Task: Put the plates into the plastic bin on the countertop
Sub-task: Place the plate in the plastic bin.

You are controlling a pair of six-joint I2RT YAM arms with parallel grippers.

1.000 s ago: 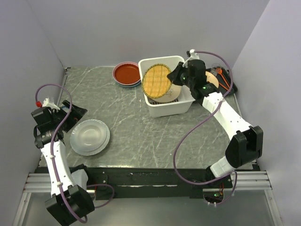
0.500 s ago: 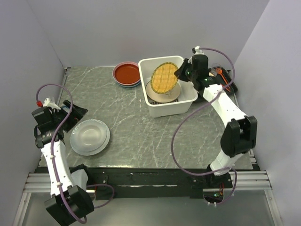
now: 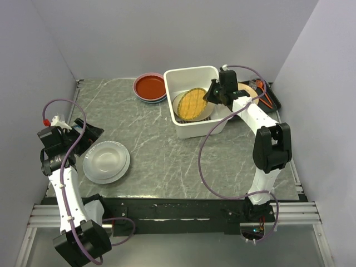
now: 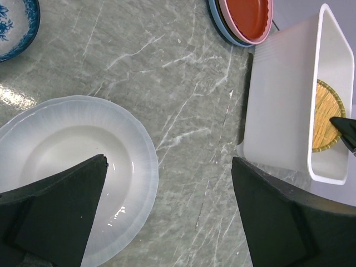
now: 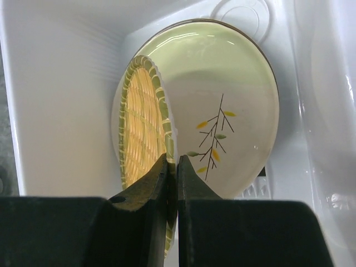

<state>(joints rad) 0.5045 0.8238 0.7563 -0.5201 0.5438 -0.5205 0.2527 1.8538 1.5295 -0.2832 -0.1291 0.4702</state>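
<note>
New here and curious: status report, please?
Right gripper shut on yellow lattice plate, inside plastic bin, tilted over cream plate. Left gripper open over white plate. Nothing blocking.

Nothing legible in any view: no lettering, label, brand, number or sign.
</note>
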